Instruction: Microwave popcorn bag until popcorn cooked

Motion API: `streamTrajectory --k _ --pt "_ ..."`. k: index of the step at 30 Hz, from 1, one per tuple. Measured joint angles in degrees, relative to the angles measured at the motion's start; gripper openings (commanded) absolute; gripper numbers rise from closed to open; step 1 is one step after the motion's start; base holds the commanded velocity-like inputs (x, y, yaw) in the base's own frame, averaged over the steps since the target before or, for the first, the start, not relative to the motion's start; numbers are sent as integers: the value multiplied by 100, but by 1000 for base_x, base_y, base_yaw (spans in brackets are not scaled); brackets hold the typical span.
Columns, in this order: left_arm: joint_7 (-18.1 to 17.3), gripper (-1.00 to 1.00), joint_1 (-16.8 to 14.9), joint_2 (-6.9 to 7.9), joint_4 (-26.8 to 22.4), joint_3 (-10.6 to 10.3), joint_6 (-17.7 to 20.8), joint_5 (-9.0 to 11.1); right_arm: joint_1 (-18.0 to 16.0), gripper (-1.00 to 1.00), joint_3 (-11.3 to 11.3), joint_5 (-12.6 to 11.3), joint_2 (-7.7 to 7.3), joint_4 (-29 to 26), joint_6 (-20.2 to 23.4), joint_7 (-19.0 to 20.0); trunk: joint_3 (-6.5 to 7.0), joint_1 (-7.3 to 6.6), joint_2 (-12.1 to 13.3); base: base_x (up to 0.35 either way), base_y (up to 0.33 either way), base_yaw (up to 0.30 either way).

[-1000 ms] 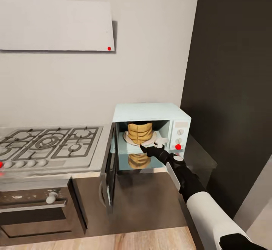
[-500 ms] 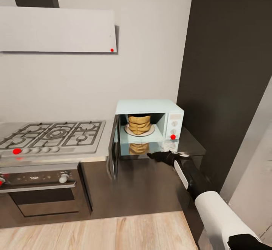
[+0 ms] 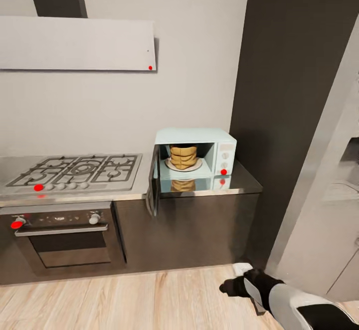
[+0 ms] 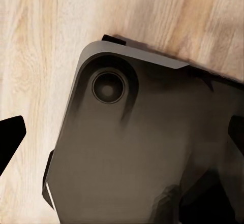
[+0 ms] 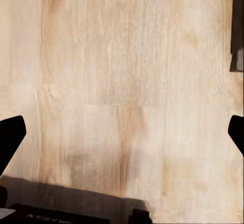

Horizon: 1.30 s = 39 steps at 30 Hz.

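- The open door hides the left wall of the microwave (image 3: 195,151).
- In my head view, my right gripper (image 3: 230,286) is dark and small; its fingers are not clear.
- The picture edges cut my fingertips (image 5: 10,141) in both wrist views.
- The lower corner cuts my right arm (image 3: 299,310).

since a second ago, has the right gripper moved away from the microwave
Yes. The right gripper was at the microwave opening by the popcorn bag; now it hangs low over the wooden floor, below the countertop.
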Motion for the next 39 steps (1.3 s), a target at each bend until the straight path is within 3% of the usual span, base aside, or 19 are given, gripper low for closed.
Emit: streamTrajectory --k 2,5,9,11,16,19,22,24,26,28,29,32,36,39 --pt "0 100 0 1 0 0 4 1 262 100 -7 24 -21 107 -145 -208 0 -1 0 -8 0 0" --pt "0 100 0 2 0 6 14 4 999 100 -12 42 -40 158 -413 -362 0 -1 0 -2 0 0" --pt "0 100 0 11 -8 9 18 9 1918 100 -14 41 -70 178 -1133 -403 0 -1 0 0 0 0" --pt "5 100 0 8 -15 3 17 10 2123 100 -17 32 -166 178 -1203 -407 1 -1 0 0 0 0" --pt "-4 100 -1 17 -256 -33 26 -22 2258 100 -21 -9 -304 179 -1211 -408 2 -1 0 0 0 0" --pt "-13 100 -2 62 -1268 -35 216 -74 2443 100 -22 -9 -333 177 -1241 -407 2 -1 0 0 0 0" --pt "-22 100 -4 133 -2693 -9 1079 -160 2518 100 -22 14 -320 177 -1244 -409 3 -1 0 0 0 0" --pt "-36 100 -4 175 -3821 -18 1848 -173 2531 100 -22 29 -329 176 -1244 -408 3 -1 0 0 0 0" --pt "-48 100 -188 244 -4568 -18 2521 -174 2535 100 -22 36 -341 177 -1244 -407 3 -1 1 0 0 0" --pt "-59 100 -741 272 -4823 -17 2920 -135 2537 100 -22 39 -342 177 -1244 -408 1 -1 0 0 0 0" --pt "-63 100 -1327 259 -4823 -19 3010 -119 2537 100 -22 40 -345 177 -1244 -407 4 -1 1 0 0 0" --pt "-175 100 -1975 233 -4806 -31 3084 -100 2537 100 -26 21 -347 177 -1251 -406 4 -1 1 0 0 0" --pt "-473 100 -2229 199 -5162 -54 3087 -128 2538 100 -30 -9 -347 176 -1247 -406 3 -1 0 0 0 0" --pt "-591 100 -2267 154 -6249 -83 3286 -129 2538 100 -48 -20 -347 176 -1249 -406 4 -1 0 0 0 0"
